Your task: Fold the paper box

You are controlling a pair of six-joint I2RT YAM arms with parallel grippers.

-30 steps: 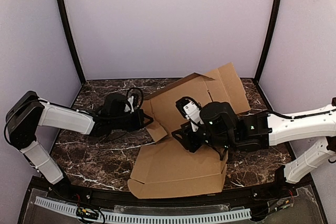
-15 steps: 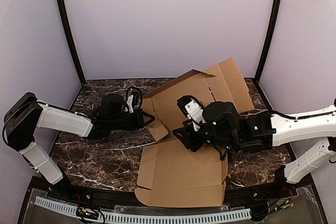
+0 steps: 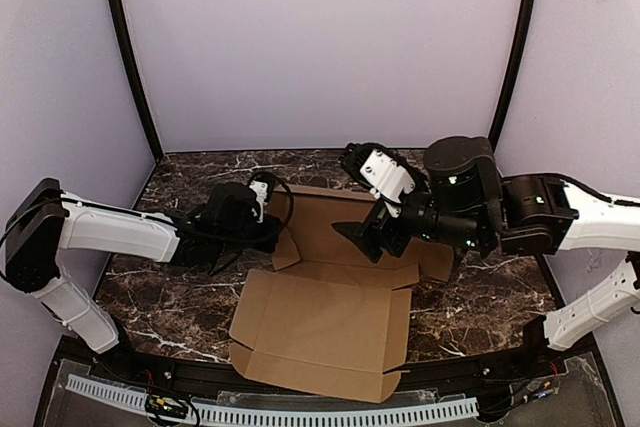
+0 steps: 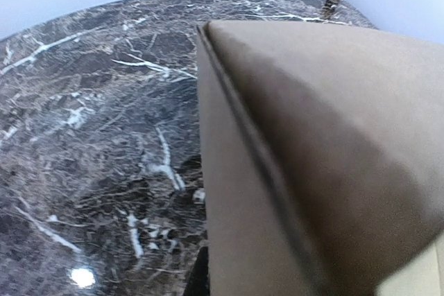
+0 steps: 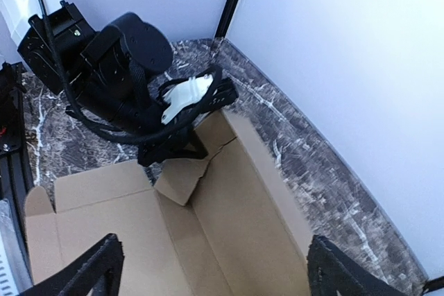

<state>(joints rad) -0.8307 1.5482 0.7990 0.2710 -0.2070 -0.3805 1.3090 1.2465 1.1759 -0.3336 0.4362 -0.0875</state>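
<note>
My left gripper (image 3: 268, 231) pinches the light, crease-stiff paper box (image 3: 330, 322) by its nine-o'clock flap (image 3: 285, 249), my right gripper (image 5: 215, 268) hangs spread and empty; I judge flap edges the best holds.

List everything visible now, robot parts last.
partly folded brown corrugated cardboard box: one, brown, lying open, centre
dark marble table: one, black with white veins, under everything
pale enclosure walls: three, lilac, left, back, right
black corner posts: two, black, rear
perforated white strip: one, white, near edge
left arm, right arm: one each, white and black, either side
left gripper: one, black, shut on the box's left flap
right gripper: one, black, open, above the box's far half
</note>
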